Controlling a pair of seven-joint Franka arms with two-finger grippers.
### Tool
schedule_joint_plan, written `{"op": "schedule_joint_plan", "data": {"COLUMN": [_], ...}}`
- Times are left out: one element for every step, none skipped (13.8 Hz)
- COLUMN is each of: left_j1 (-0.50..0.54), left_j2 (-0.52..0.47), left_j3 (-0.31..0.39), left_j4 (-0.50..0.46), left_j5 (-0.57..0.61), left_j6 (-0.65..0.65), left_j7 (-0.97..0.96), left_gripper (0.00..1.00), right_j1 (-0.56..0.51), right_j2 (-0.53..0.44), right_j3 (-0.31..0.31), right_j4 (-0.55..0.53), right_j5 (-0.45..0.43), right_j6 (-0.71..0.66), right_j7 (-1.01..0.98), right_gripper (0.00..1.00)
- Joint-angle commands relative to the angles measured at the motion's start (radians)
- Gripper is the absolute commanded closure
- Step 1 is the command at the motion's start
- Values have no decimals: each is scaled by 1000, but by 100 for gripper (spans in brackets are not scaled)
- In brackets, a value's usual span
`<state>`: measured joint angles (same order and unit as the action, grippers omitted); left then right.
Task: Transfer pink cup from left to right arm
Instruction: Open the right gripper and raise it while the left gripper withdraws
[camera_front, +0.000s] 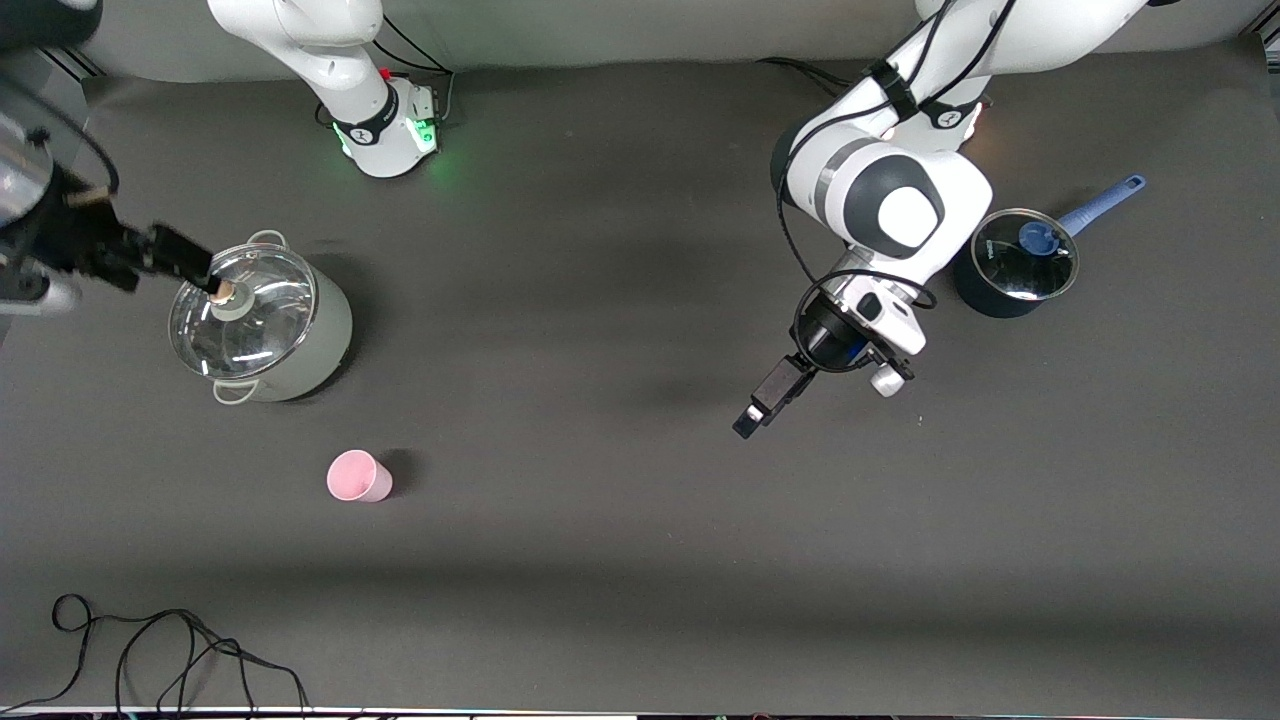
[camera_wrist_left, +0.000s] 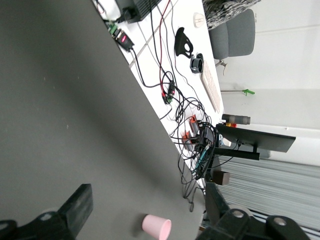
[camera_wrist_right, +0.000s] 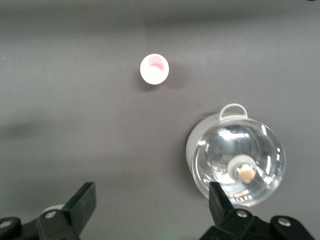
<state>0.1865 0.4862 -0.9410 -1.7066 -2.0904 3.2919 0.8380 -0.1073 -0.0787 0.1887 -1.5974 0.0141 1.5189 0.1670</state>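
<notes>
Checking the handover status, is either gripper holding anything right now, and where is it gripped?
Nothing is held. The pink cup stands alone on the table; the left gripper and right gripper are both open and empty.

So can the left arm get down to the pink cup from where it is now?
Probably yes: the left gripper hangs open over bare table, and the pink cup stands alone, with nothing between them.

grey pot near pink cup

Even overhead light, soft shadows, glare on glass lid, perhaps.
</notes>
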Motion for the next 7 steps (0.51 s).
{"op": "schedule_joint_plan", "data": {"left_j1": [-35,-39,-44,-51,-53,-55,-55], "left_j2": [-44,-52,-61,-61,-54,-41,-22], "left_j3": [42,56,71,74,74,73,70], "left_j4": [-19,-21,-22,-22,-24,-19,-9], "left_j5": [1,3,6,6,15,26,29], "left_j6": [-9,-12,-14,-6,6,33,49], "left_j7": [-140,-149,-166,-163,-142,-88,-50], "left_gripper": [0,0,0,0,0,0,0], "right_j1": [35,35,35,32,25,21,24], "right_j2": [-56,-49,-29,-14,-4,-6,-6], "right_j3": [-5,-5,-5,-11,-15,-18,-35], "right_j4": [-36,-41,-44,-59,-82,-91,-93], "right_j5": [-29,-29,-29,-28,-19,-13,-8], "right_j6": [-23,-13,4,39,68,79,83], "right_j7": [19,19,17,6,-3,-7,-7], "right_gripper": [0,0,0,0,0,0,0]}}
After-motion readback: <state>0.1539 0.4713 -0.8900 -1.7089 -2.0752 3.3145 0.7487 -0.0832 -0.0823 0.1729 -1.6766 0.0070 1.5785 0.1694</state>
